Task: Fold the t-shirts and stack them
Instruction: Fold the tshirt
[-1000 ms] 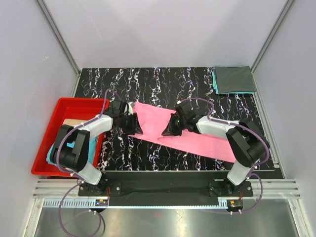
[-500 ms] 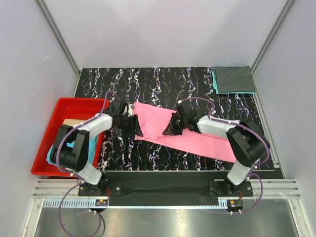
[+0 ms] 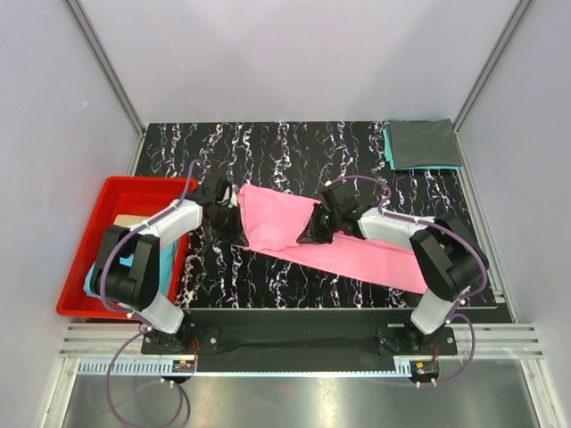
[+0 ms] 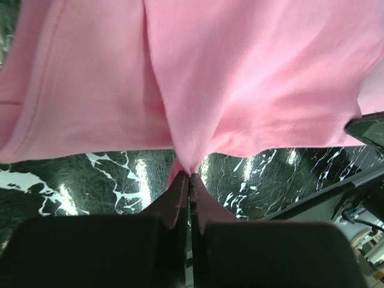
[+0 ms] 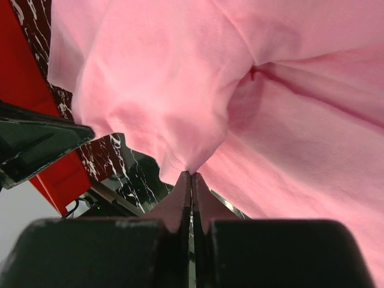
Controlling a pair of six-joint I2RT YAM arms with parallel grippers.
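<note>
A bright pink t-shirt [image 3: 278, 218] lies spread across the middle of the black, white-veined bench [image 3: 294, 147]. In the top view it runs as a long slanted band from about 10 o'clock near the centre down to 4 o'clock near the right arm's base. Its left part is bunched and lifted off the bench, while the right part lies flat.

The left tool [image 3: 239, 228] meets the shirt at its 9 o'clock edge. In the left wrist view the left tool [image 4: 190, 177] has its fingers pressed together, with a fold of pink cloth pinched between the tips. The fabric fans upward from the pinch, and the hem seam shows at 3 o'clock.

The right tool [image 3: 308, 237] sits at the middle of the shirt, on the near hem of the raised part. In the right wrist view the right tool [image 5: 191, 176] is likewise closed tight on a gathered point of pink cloth. Creases radiate from the pinch toward 1 o'clock.

The two tools are near each other, with the raised pink section between them.

At the bench's 1 o'clock corner a folded dark grey t-shirt [image 3: 424, 143] rests on a folded teal t-shirt [image 3: 389, 150], whose edge shows along the left and near sides.

A red bin [image 3: 134, 184] stands on the bench at 9 o'clock. It holds light blue cloth [image 3: 92, 285], partly hidden by the left arm.
</note>
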